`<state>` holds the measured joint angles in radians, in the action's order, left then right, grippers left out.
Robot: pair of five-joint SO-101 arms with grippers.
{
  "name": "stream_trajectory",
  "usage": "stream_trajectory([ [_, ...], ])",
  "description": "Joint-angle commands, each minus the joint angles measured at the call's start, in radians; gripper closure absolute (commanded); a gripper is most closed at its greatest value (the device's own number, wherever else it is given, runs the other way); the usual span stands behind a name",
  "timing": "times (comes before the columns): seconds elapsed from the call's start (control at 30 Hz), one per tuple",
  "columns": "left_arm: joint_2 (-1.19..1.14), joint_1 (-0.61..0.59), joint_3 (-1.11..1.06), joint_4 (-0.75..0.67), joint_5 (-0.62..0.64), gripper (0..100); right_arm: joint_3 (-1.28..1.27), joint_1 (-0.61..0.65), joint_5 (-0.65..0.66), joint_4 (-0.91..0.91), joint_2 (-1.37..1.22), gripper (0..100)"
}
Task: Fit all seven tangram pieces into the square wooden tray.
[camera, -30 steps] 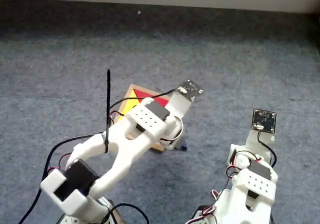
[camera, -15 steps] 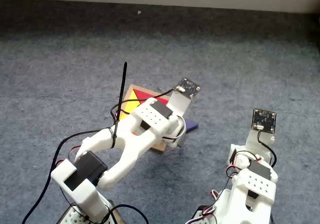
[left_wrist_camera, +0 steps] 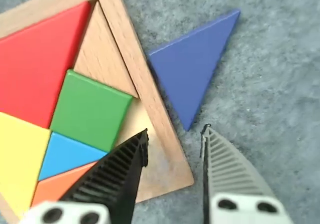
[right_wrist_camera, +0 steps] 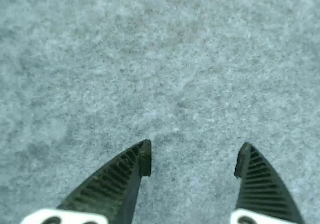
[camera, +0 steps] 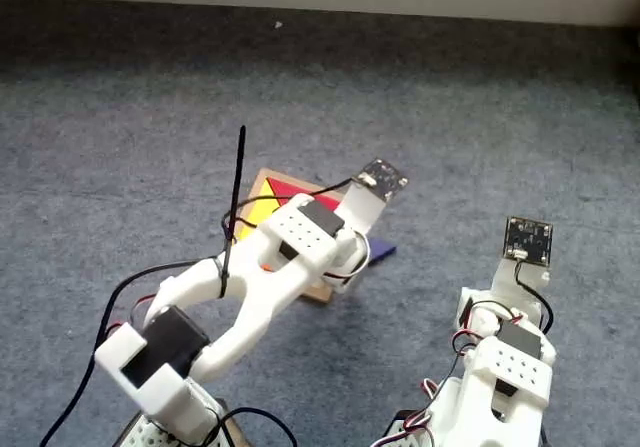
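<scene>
left claw (left_wrist_camera: 172, 136) open, ready for blue triangle (left_wrist_camera: 192, 68) right of tray (left_wrist_camera: 142, 86) (its gap is bare) | right claw (right_wrist_camera: 192, 159) open

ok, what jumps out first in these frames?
The blue triangle lies on the carpet just outside the wooden tray, across the rim from a bare triangular gap next to the green piece. The left gripper hangs open over the tray's rim near the triangle's tip; the right gripper is open above carpet.

White arms (camera: 262, 295), black servos (camera: 160, 345) and cables (camera: 233, 192), ridged black-and-grey left hand (left_wrist_camera: 175, 130).
</scene>
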<state>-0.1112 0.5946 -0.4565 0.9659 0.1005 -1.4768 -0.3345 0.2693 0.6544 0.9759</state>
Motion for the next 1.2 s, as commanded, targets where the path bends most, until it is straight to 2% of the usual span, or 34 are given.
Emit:
stream_trajectory([
  [0.0,0.139,0.008,0.044,0.037,-0.069,82,-0.004,0.012,0.0,-0.021,0.005,73.4],
  [0.17,0.128,0.005,0.047,0.011,-0.107,72,-0.004,0.012,0.0,-0.021,0.005,73.4],
  [0.3,0.045,0.022,0.074,-0.051,-0.117,73,-0.004,0.012,0.0,-0.021,0.005,73.4],
  [0.4,-0.03,0.027,0.15,-0.041,-0.158,74,-0.004,0.012,0.0,-0.021,0.005,73.4],
  [0.63,-0.232,0.039,0.331,-0.038,-0.166,74,-0.004,0.012,0.0,-0.021,0.005,73.4],
  [0.87,-0.378,0.028,0.545,0.184,-0.163,74,-0.004,0.013,0.0,-0.021,0.005,73.4],
  [1.03,-0.452,0.03,0.642,0.265,-0.164,84,-0.004,0.013,0.0,-0.021,0.005,73.4],
  [1.17,-0.461,0.038,0.647,0.275,-0.164,92,-0.004,0.013,0.0,-0.021,0.005,73.4],
])
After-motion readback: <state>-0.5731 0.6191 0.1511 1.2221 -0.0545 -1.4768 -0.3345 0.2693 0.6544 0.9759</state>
